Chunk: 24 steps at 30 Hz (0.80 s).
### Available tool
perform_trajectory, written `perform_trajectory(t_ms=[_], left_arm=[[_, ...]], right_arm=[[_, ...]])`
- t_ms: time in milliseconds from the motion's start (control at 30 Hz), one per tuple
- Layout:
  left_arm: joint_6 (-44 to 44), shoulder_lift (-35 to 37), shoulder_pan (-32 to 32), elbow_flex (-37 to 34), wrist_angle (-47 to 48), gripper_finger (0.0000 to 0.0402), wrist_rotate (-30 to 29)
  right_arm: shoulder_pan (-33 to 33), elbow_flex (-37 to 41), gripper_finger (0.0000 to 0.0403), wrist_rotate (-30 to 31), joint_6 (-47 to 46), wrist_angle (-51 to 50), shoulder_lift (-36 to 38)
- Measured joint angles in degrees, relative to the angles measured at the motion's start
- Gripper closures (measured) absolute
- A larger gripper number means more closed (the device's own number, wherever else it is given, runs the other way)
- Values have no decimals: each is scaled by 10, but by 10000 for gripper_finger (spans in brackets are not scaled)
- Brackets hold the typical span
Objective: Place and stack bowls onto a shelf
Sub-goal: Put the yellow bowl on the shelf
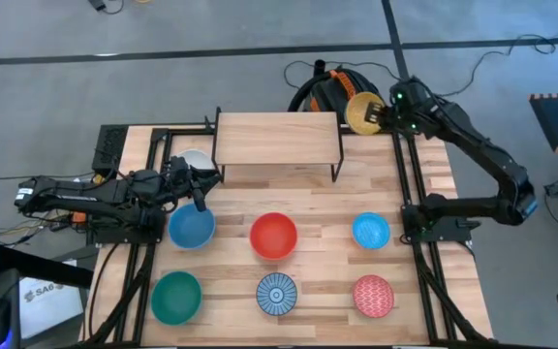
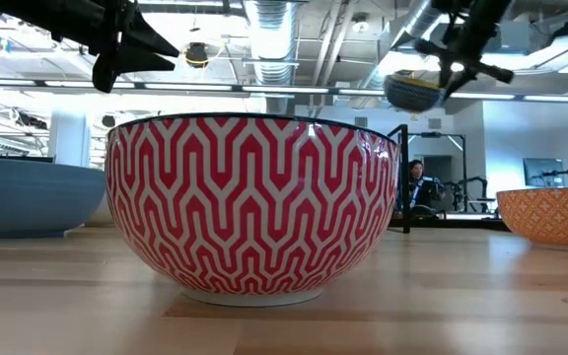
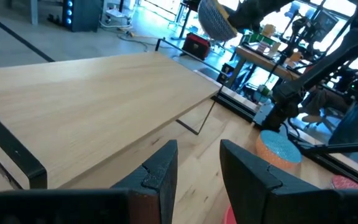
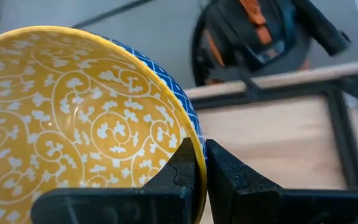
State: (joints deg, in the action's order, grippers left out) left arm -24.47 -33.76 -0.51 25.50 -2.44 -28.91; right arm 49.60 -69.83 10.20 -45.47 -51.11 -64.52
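Nearest the low camera, a pink zigzag-patterned round bowl (image 2: 252, 207) waits on the wooden worktop (image 1: 318, 199). Right jaws (image 4: 202, 163) pinch the rim of a yellow-lined, blue-outside patterned bowl (image 4: 73, 118), carried tilted beside the empty light-wood shelf (image 1: 277, 134), presumably for its right end. Left jaws (image 3: 197, 163) hang slightly parted and empty by the light blue bowl (image 1: 192, 228).

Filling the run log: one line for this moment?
right claw: shut on yellow bowl, raised by shelf right end | left claw: open, near white bowl | shelf: bare
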Motion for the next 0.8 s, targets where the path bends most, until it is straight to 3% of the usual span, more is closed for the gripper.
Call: perform_trajectory(t_ms=[333,600,800], left_arm=[[0,0,0,0,0,297,1],[-2,0,0,0,2,297,6],[-7,0,0,0,6,297,16]], right_arm=[[-67,-144,364,1,51,-10,-129],[-96,-297,364,-11,139,-120,-287],[-120,-365,364,-31,181,-177,-359]])
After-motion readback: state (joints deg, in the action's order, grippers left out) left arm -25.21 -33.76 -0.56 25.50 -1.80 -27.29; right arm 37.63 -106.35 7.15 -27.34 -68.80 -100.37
